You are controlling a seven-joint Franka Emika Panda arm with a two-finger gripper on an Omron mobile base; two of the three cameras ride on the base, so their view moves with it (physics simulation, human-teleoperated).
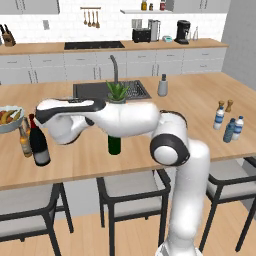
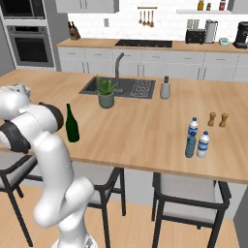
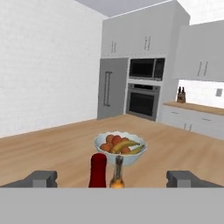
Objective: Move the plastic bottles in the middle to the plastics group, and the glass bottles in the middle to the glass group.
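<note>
1. The end effector [image 3: 112,179] stands wide apart in the hand view, its two dark fingertips [image 3: 41,178] near the left and right edges, with nothing between them and nothing touched.
2. Ahead of it, between the tips, rise the red foil top of the black wine bottle [image 3: 98,169] and the neck of an amber bottle [image 3: 117,173], with a fruit bowl [image 3: 120,146] beyond.
3. In the left base view the black wine bottle [image 1: 38,143] stands on the tabletop [image 1: 200,100] at the far left, just beside an amber bottle [image 1: 25,142].
4. The green wine bottle [image 2: 72,124] stands alone mid-tabletop, near the front edge.
5. On the right, the blue-tinted bottle [image 1: 229,130] stands just beside two clear water bottles [image 1: 219,118], near two small brown shakers [image 1: 225,105].
</note>
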